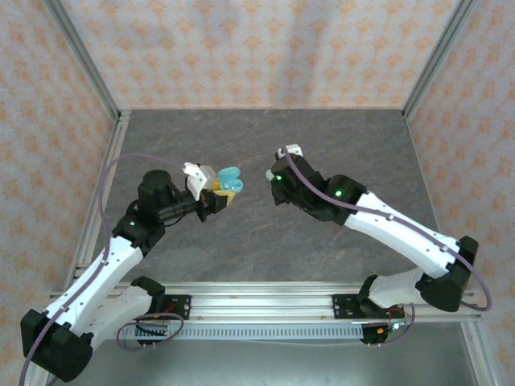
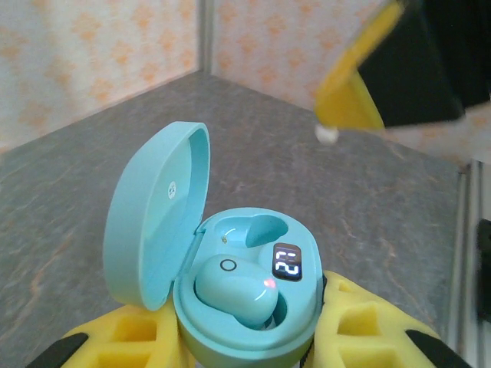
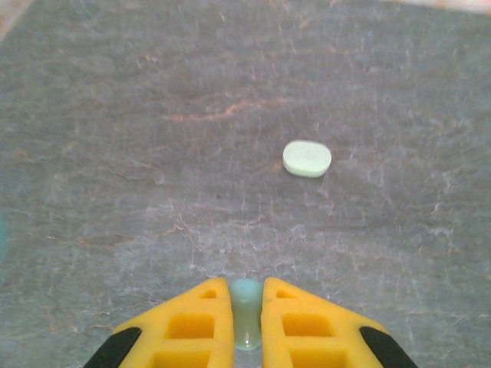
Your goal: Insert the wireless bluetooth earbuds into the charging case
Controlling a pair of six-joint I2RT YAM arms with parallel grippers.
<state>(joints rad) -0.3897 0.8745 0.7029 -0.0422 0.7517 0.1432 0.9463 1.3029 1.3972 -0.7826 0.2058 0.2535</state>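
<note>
key relation: the loose earbud (image 3: 245,308) is pinched at the tip of the right gripper (image 3: 245,285); in the left wrist view it hangs up and to the right of the charging case (image 2: 245,307), apart from it with open air between; from above, the two arms face each other across a gap, the case on the left of it
target: the empty well (image 2: 257,230) lies on the far side of the case, next to the lit display (image 2: 285,264); its long axis runs roughly across that view
nearer arm: the right one carries the earbud, so by my judgement it must close the gap, coming in over the far edge and not from the side of the lid (image 2: 153,215), which stands raised on the left
left gripper (image 2: 245,349): narrow, its yellow fingers clamped on the lower body of the case; the case looks held up off the bench (image 1: 322,137), mouth upward and tilted a little toward the camera
right gripper: nearly closed on the small pale earbud, only a sliver showing between the fingers
already in place: one seated earbud (image 2: 234,291) fills the near well, a red light on it; it lies on a diagonal
surface: dark grey stone-look bench, flat and matte; a pale mint oval piece (image 3: 307,159) lies on it ahead of the right gripper; I cannot tell whether it is a case or a bud
room: patterned walls (image 1: 241,48) on three sides with metal frame posts (image 1: 84,56); ample space around both arms
</note>
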